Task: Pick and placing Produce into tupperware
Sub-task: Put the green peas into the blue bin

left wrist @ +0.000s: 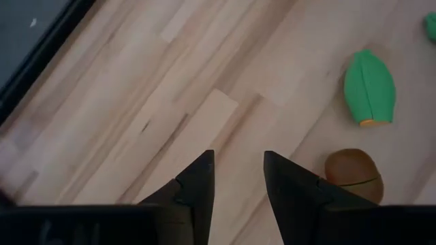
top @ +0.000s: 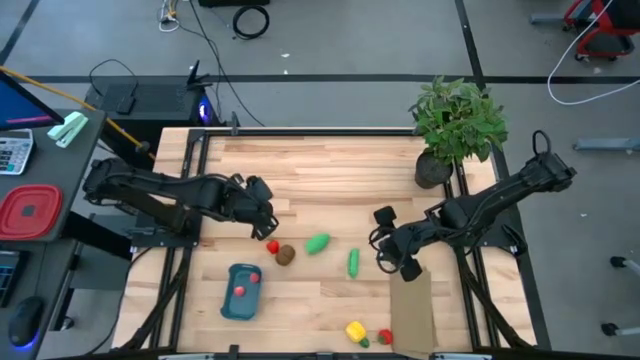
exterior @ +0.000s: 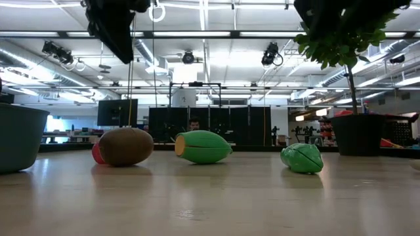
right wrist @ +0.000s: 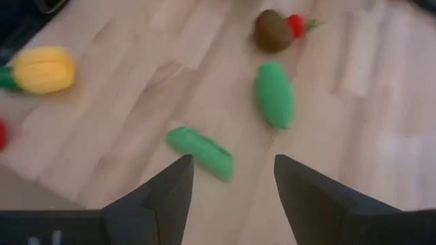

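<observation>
Plastic toy produce lay scattered mid-table: a brown round piece (top: 286,254) touching a small red piece (top: 272,246), a green oval piece (top: 318,243) just beside them, and a slim green piece (top: 353,262) nearer the right arm. All looked light, rigid and smooth, so likely to slip; each seemed best pinched across its narrow middle. The teal tupperware (top: 241,291) sat near the front-left, already holding two red pieces (top: 240,291). The left gripper (top: 262,226) hovered by the brown piece, fingers parted and empty; the right gripper (top: 398,258) hung beside the slim green piece, jaws wide and empty. Only the high view showed the tupperware's contents; only the left wrist view showed a seam across the brown piece.
</observation>
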{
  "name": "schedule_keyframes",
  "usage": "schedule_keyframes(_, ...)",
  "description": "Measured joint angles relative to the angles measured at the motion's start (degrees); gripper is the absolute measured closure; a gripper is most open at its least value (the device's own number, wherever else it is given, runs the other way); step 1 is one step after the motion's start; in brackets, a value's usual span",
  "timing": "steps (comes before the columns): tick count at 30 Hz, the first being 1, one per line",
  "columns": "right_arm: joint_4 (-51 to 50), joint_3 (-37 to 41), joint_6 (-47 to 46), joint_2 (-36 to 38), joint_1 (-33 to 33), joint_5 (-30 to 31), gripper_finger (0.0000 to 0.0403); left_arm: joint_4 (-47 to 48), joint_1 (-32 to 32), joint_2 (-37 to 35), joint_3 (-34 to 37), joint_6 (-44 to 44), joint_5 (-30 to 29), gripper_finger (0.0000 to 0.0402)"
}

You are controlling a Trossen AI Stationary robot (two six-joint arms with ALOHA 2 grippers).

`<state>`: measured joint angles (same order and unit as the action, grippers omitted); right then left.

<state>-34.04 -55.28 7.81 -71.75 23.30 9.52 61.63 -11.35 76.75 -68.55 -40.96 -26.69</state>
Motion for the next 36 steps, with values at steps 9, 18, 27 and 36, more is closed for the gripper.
schedule_keyframes(9, 8.05, 2.78, 12.39, -7.24, -0.75, -0.69, 0.0188, -10.88, 1.50, -0.04, 3.38, 1.22, -2.79, 0.0275)
schedule_keyframes(18, 9.74, 1.83, 19.47, -19.00, -1.76, -1.29, 0.0188, -15.85, 3.65, -0.04, 3.38, 4.84, -2.62, 0.0275)
schedule_keyframes(27, 14.20, 1.83, 27.77, -22.23, -1.93, -0.86, 0.0188, -15.48, 4.44, -0.04, 3.38, 7.18, -2.59, 0.0285)
schedule_keyframes(36, 14.27, 1.81, 32.65, -22.53, -1.91, -1.03, 0.0188, -15.46, 4.44, -0.04, 3.38, 8.68, -2.59, 0.0289)
